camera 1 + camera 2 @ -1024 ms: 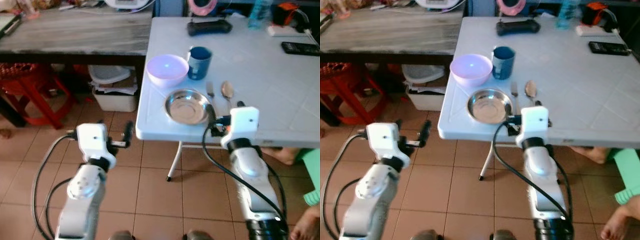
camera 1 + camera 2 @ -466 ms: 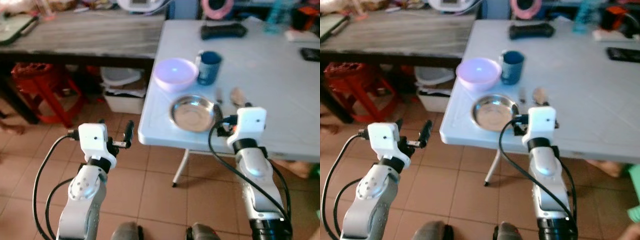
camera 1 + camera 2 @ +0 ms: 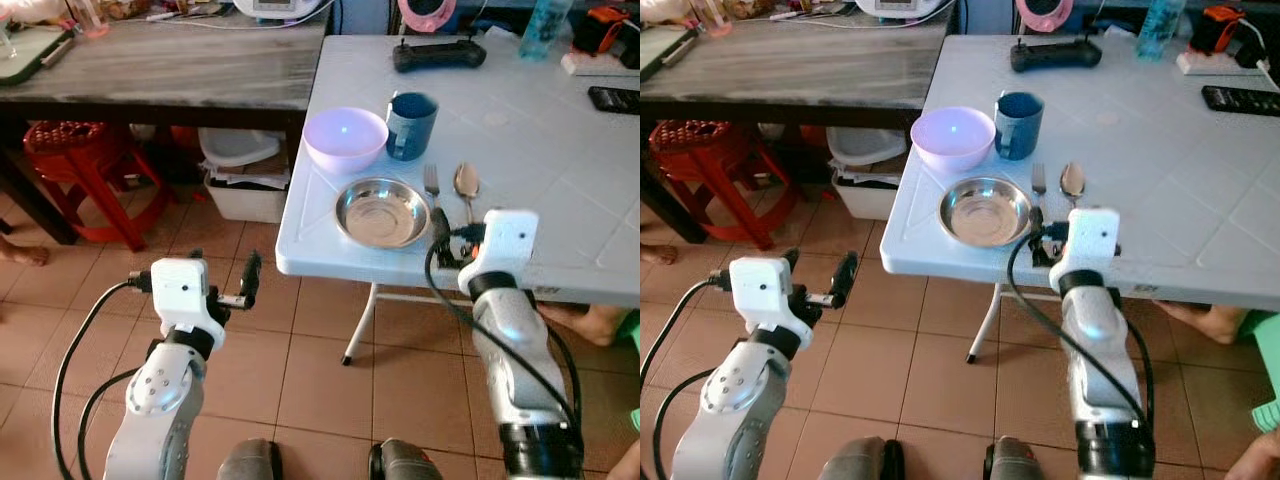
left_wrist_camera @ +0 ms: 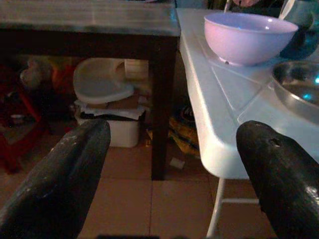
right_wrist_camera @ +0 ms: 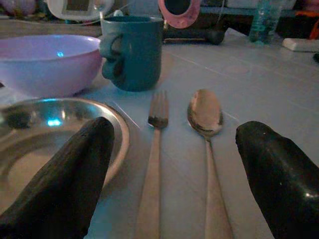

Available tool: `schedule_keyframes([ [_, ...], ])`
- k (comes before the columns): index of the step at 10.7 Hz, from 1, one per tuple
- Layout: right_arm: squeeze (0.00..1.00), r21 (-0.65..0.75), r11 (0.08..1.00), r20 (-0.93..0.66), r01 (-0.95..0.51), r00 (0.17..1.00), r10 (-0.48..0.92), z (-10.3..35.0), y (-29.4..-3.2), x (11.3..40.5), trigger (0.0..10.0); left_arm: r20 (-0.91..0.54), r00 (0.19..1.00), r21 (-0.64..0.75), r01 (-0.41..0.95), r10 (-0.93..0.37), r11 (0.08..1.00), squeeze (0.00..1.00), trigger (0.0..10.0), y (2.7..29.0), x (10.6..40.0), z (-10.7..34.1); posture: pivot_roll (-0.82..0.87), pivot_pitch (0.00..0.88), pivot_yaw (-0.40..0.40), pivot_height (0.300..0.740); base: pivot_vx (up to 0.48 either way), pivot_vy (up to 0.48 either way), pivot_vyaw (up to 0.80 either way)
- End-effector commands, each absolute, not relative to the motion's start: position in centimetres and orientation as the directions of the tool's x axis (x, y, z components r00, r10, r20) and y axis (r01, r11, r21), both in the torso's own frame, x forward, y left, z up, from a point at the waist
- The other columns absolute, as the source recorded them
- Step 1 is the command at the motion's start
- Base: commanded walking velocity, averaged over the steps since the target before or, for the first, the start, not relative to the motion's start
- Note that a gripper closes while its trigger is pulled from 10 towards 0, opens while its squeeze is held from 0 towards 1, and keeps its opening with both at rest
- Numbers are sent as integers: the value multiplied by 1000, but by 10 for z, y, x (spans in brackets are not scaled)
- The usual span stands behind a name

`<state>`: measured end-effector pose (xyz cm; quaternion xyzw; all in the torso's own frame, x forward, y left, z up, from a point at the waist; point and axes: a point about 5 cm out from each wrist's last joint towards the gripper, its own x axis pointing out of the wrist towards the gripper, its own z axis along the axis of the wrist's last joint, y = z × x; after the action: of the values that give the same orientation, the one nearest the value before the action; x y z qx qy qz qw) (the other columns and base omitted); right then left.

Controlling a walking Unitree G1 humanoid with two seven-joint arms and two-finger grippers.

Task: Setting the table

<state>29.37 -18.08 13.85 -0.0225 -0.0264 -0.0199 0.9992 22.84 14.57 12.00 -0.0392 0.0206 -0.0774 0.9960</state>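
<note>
Hovering right tool [image 5: 172,164] spread, facing fork [image 5: 153,149], spoon [image 5: 206,129]

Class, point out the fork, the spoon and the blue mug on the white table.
fork [image 5: 155,134], right wrist view, on its neck below the tines
spoon [image 5: 204,112], right wrist view, on its bowl
blue mug [image 3: 410,125], left eye view, on its side

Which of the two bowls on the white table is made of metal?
The steel bowl nearest the table edge, beside the fork; the other bowl, behind it, is lilac plastic.
</note>
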Motion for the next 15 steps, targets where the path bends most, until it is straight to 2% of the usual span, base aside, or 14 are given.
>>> schedule_keyframes([
  [1,0,-35,999,37,32,999,-30,138,-182,296,10000,-29,986,-65,164,-166,984,0,10000,147,227,124,72,164,73,740,0,0,0],
  [9,0,82,991,13,-109,994,108,136,-166,302,10000,-55,982,-49,176,-178,983,0,10000,149,222,125,84,187,87,740,0,0,0],
  [14,0,201,975,-50,-93,993,105,129,-166,300,10000,-62,980,-54,185,-188,981,0,10000,148,221,126,85,199,91,740,0,0,0],
  [15,0,228,968,-54,-107,991,122,129,-163,302,3451,-63,980,-52,186,-189,981,0,10000,149,222,126,87,201,91,740,0,0,0],
])
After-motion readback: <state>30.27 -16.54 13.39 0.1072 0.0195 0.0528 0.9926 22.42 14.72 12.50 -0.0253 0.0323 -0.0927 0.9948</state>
